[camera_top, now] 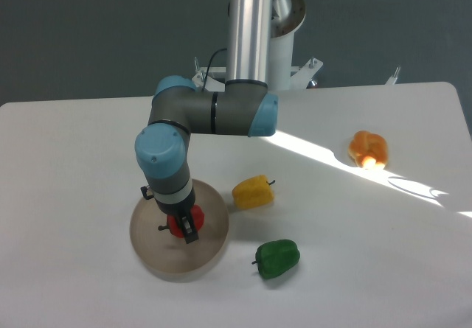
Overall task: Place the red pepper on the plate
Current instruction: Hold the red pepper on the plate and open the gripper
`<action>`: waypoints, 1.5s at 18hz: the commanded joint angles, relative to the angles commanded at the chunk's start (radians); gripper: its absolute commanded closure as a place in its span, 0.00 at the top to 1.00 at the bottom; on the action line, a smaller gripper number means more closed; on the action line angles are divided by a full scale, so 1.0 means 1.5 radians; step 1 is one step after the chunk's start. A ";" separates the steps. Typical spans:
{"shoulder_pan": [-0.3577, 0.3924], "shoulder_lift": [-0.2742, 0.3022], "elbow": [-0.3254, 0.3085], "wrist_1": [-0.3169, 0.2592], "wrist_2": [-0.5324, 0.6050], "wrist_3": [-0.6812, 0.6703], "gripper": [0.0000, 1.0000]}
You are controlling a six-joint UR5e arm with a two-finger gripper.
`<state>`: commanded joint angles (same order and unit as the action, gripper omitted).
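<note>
1. The red pepper [182, 222] sits pinched in the claw [184, 227], over the middle of the plate [151, 247]; whether it touches the plate cannot be told.
2. The plate lies on the white bench [74, 158], near its front left.
3. A yellow pepper [252, 192] lies just right of the plate's rim.
4. A green pepper [277, 258] lies in front of the yellow one.
5. An orange pepper [368, 148] sits well apart, far right, in a sunlit patch.
</note>
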<state>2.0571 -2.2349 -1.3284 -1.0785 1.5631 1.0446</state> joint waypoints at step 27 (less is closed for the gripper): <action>-0.006 -0.010 0.001 0.004 0.027 0.003 0.56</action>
<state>2.0479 -2.2503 -1.3269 -1.0723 1.6030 1.0492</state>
